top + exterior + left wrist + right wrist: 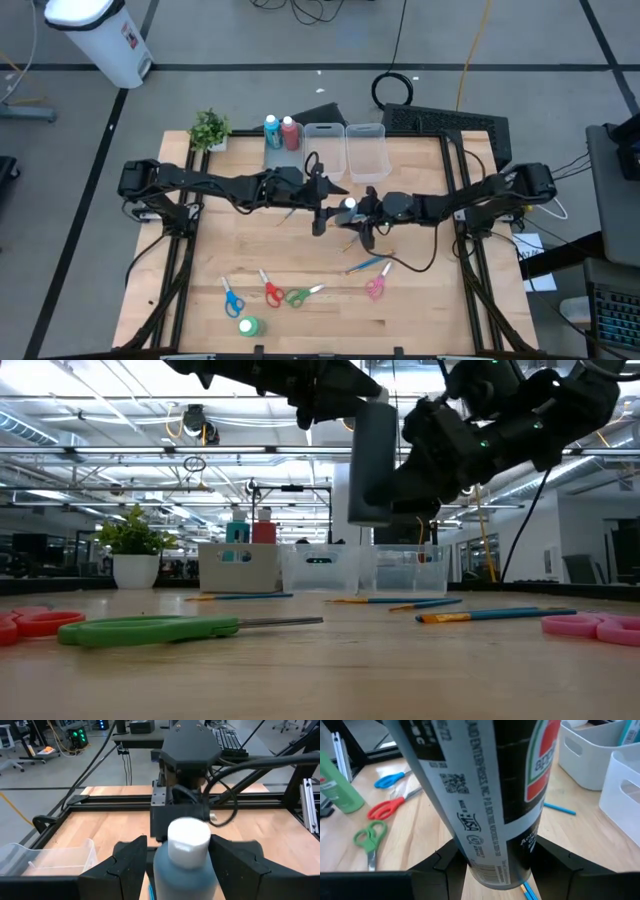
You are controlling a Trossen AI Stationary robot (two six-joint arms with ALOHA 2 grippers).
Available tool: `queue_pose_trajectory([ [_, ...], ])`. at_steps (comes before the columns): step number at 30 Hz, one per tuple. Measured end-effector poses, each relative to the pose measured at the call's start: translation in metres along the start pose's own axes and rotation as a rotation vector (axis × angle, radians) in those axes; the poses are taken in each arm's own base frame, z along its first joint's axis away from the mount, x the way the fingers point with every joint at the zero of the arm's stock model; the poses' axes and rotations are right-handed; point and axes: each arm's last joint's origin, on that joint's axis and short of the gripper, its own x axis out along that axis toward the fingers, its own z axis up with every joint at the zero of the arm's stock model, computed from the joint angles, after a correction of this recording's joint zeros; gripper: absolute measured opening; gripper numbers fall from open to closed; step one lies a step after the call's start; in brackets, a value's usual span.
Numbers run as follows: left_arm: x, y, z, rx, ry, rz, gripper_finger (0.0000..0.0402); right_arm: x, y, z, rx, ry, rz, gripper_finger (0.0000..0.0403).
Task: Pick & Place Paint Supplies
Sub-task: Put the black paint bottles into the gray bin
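A dark grey paint bottle (pixel 373 460) with a white cap (pixel 188 837) hangs roughly upright above the middle of the table. My left gripper (pixel 182 870) and my right gripper (pixel 495 870) face each other, only the right one shut on it; in the high view they are the left gripper (pixel 327 206) and the right gripper (pixel 362 212). A blue bottle (pixel 272 128) and a red bottle (pixel 290 131) stand in the far left bin. A green bottle (pixel 248 326) stands near the front edge. Blue (pixel 232 298), red (pixel 270 291), green (pixel 300 295) and pink (pixel 377 286) scissors lie flat on the near half. My left gripper, part open, has the bottle's upper body (pixel 159 872), just under the white cap, between its two fingers. The fingers come in about level from the table's left. The bottle stands cap up, clear of the table. My right gripper pinches the bottle's lower end (pixel 487 867), on the labelled wall, between its two fingers. The fingers come in about level from the table's right, lower down than the left ones. The bottle rises above them, clear of the table.
One grey bin and two clear bins (pixel 365 150) stand in a row at the far edge, with a small potted plant (pixel 210 128) to their left. Thin brushes (pixel 365 265) lie on the wood below the grippers. Bare wood lies at the table's near right.
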Motion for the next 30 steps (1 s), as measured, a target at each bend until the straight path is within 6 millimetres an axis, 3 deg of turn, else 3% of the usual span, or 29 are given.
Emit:
queue_pose_trajectory([
  [5, 0.0, -0.0002, -0.0007, 0.001, 0.006, -0.001, 0.0218, 0.0086, 0.0005, 0.0014, -0.011, 0.01, -0.002, 0.0172],
  [22, -0.0001, -0.0004, -0.0052, -0.022, 0.052, -0.003, 0.0218, 0.009, 0.0001, 0.0004, -0.019, 0.025, -0.006, 0.0176],
  [30, -0.0004, -0.0037, -0.006, -0.071, 0.064, -0.113, 0.0218, 0.0089, 0.0, -0.0007, -0.04, 0.038, -0.006, 0.0176],
])
